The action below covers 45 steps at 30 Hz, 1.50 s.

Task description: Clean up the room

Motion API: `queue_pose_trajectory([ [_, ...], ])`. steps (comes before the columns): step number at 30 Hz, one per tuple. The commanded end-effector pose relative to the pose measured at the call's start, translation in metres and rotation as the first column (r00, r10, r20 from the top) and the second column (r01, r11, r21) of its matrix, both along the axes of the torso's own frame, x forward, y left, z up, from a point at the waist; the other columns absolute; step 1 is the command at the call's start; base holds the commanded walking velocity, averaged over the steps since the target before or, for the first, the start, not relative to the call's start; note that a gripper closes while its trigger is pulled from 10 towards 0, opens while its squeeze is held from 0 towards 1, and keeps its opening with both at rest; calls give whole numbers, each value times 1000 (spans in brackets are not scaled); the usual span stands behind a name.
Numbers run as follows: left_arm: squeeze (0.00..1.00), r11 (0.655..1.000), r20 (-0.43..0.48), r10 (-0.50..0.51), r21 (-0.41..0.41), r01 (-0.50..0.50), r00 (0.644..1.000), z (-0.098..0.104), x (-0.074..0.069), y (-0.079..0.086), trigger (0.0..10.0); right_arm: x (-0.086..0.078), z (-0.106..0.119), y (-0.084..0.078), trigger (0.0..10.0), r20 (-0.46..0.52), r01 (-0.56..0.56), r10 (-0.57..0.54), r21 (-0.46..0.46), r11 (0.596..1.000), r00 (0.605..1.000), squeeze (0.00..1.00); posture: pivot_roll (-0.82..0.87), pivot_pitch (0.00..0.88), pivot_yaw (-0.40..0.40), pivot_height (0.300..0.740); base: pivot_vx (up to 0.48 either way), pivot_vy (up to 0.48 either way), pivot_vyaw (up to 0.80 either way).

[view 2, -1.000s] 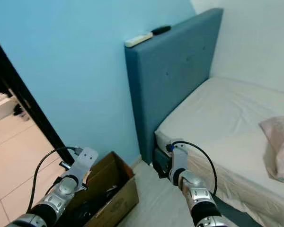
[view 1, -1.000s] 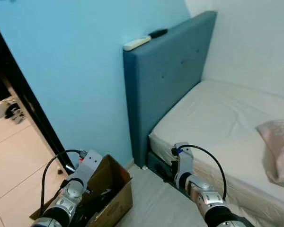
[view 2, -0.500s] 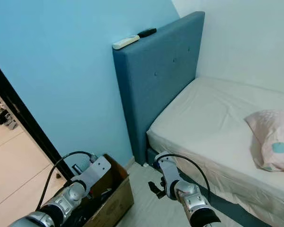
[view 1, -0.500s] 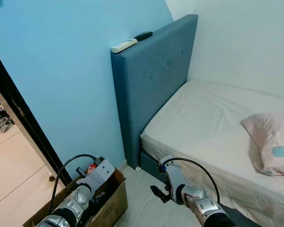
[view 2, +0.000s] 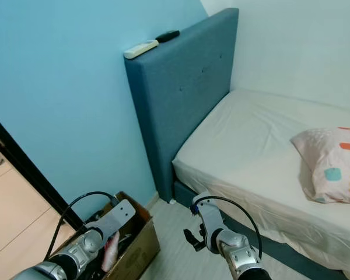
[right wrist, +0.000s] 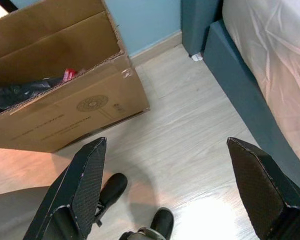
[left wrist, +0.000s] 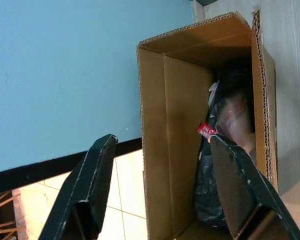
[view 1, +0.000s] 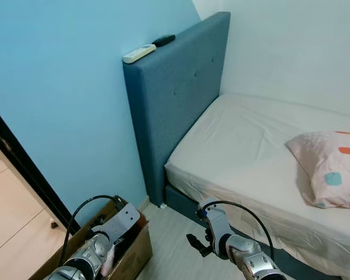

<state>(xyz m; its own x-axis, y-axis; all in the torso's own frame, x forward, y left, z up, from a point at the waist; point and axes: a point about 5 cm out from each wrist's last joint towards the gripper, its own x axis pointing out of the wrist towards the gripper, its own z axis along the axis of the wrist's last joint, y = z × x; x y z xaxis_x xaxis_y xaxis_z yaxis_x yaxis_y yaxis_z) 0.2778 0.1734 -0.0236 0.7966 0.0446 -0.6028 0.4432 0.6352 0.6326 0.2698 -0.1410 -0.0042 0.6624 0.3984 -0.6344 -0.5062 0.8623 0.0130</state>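
Note:
A brown cardboard box (right wrist: 65, 100) stands on the floor against the blue wall, holding a black bag (left wrist: 210, 200) and a small red item (left wrist: 206, 130). My left gripper (left wrist: 162, 142) hangs open just above the box, with nothing between its fingers. My right gripper (right wrist: 166, 145) is open over the pale wood floor (right wrist: 190, 125), between the box and the bed frame. A white remote (view 1: 139, 53) and a black remote (view 1: 163, 39) lie on top of the blue headboard (view 1: 175, 99).
The bed (view 1: 245, 146) with a white sheet takes up the right side, and a patterned pillow (view 1: 329, 175) lies on it. A black door frame (view 1: 23, 169) stands at the left, with tiled floor beyond. My own feet (right wrist: 160, 220) show on the floor strip.
The camera has swung towards the bed, so the pillow shows more fully and the doorway less. Both arms stay low with open grippers, the left over the box.

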Motion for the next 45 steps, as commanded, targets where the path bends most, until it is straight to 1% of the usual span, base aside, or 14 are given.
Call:
queue_pose_trajectory([
  [1,1000,999,-10,20,34,-20,1000,-1,-2,11,10000,-1,0,4,10000,-5,-6,6,12,1000,1000,0,-238,108,20,740,0,0,0],
  [8,1000,993,34,96,-70,-93,995,5,4,11,10000,-1,1,5,10000,4,-1,1,17,1000,1000,0,-231,103,23,740,0,0,0],
  [9,1000,964,28,165,-215,-156,986,9,8,7,10000,1,2,5,10000,15,9,-9,23,1000,1000,0,-221,99,24,740,0,0,0],
  [10,1000,964,28,165,-215,-156,986,9,8,7,10000,1,2,5,10000,15,9,-9,23,1000,1000,0,-221,99,24,740,0,0,0],
  [11,1000,929,20,209,-315,-192,978,12,12,5,10000,1,3,4,10000,21,17,-17,27,999,1000,0,-221,99,24,740,0,0,0],
  [12,1000,929,20,209,-315,-192,978,12,12,5,10000,1,3,4,10000,21,17,-17,27,999,1000,0,-221,99,24,740,0,0,0],
  [13,0,801,-3,275,-553,-231,961,21,21,-6,10000,6,6,0,10000,34,64,-66,45,997,997,0,-177,85,23,740,0,0,0],
  [15,0,801,-3,275,-553,-231,961,21,21,-6,10000,6,6,0,10000,34,64,-66,45,997,997,0,-177,85,23,740,0,0,0],
  [16,0,550,-17,313,-812,-196,950,35,30,-21,10000,14,8,-6,10000,47,130,-133,68,989,990,0,-156,68,18,740,0,0,0],
  [18,0,550,-17,313,-812,-196,950,35,30,-21,10000,14,8,-6,10000,47,130,-133,68,989,990,0,-156,68,18,740,0,0,0],
  [19,0,484,-16,314,-857,-174,949,39,32,-26,10000,17,9,-7,10000,51,145,-149,72,987,988,0,-154,65,18,740,0,0,0],
  [29,0,432,-10,209,-896,-101,978,38,27,-48,10000,23,10,-9,10000,54,173,-177,72,982,983,0,-140,25,19,740,0,-197,0],
  [33,0,394,12,137,-918,-44,991,42,27,-63,10000,26,11,-17,10000,41,263,-267,88,961,963,0,-142,2,41,740,0,-480,0],
  [45,0,334,15,92,-942,-17,996,46,28,-65,10000,28,8,-16,10000,19,286,-289,96,953,957,0,-147,1,61,740,0,-480,-701],
])
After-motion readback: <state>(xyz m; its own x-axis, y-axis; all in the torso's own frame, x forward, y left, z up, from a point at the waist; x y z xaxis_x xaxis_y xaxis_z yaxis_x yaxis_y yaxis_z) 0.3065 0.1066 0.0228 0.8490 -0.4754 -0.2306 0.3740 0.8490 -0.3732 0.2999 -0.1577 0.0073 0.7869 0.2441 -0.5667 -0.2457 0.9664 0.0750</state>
